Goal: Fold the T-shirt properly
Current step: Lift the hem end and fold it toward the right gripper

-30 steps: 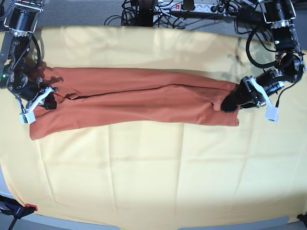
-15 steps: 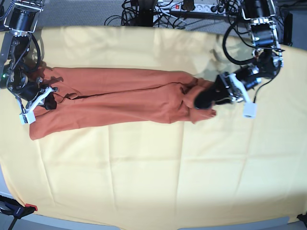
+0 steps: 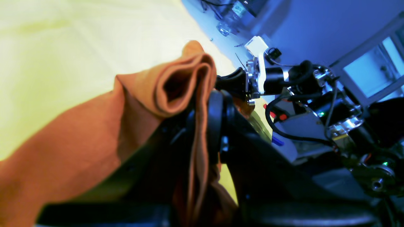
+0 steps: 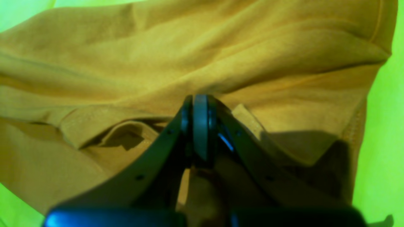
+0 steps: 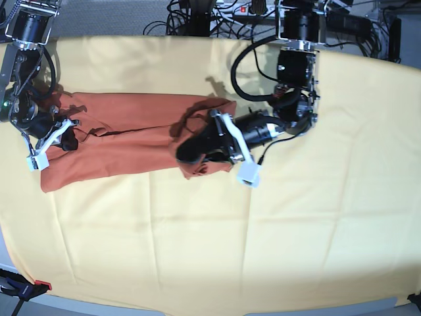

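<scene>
The rust-orange T-shirt (image 5: pixel 125 141) lies as a long folded strip on the left half of the table. My left gripper (image 5: pixel 187 151) is shut on the shirt's right end and holds it lifted and bunched over the strip's middle. In the left wrist view the fabric (image 3: pixel 176 85) is pinched between the black fingers (image 3: pixel 214 119) of the left gripper (image 3: pixel 202 126). My right gripper (image 5: pixel 64 141) is shut on the shirt's left end. In the right wrist view the right gripper (image 4: pixel 199 104) has its tips closed on a fold of the shirt (image 4: pixel 189 60).
The large pale yellow cloth (image 5: pixel 263 250) covers the table under the shirt. Cables and a power strip (image 5: pixel 223 12) run along the back edge. A clamp (image 5: pixel 26 288) sits at the front left corner.
My left gripper has carried the shirt's right end far to the left, from the right side to the middle, so the shirt now doubles over itself. The right arm has not moved.
</scene>
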